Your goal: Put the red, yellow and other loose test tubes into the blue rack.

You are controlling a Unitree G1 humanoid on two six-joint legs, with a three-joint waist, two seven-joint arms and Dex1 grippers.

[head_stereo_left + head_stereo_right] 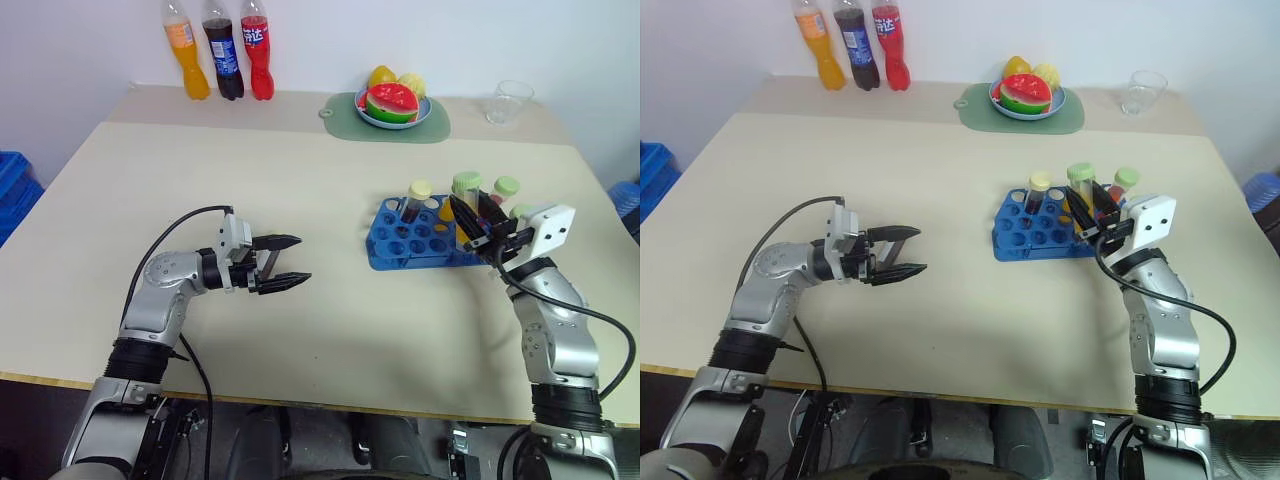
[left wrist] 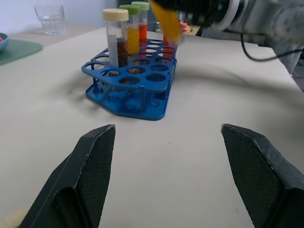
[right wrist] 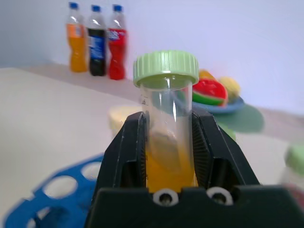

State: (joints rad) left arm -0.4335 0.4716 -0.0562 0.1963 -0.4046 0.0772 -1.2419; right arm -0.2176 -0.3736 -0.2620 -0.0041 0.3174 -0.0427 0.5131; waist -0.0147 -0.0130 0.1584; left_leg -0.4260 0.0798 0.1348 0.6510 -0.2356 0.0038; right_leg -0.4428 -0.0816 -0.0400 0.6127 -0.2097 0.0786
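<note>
The blue rack (image 1: pixel 398 252) stands on the table right of centre. A cream-capped tube (image 1: pixel 420 191) with dark liquid stands in it, and two green-capped tubes (image 2: pixel 133 26) with orange and red liquid stand behind that one. My right gripper (image 1: pixel 462 212) hangs over the rack's right end, shut on a yellow-liquid tube (image 3: pixel 166 90) with a light green cap. The tube is tilted, its yellow bottom (image 2: pixel 166 21) above the rack's holes. My left gripper (image 1: pixel 303 259) is open and empty, level above the table left of the rack, pointing toward it.
Three soft-drink bottles (image 1: pixel 218 55) stand at the back left. A light blue plate of fruit (image 1: pixel 392 108) and a clear glass (image 1: pixel 510 100) sit at the back right. A blue crate (image 1: pixel 14 190) lies beyond the table's left edge.
</note>
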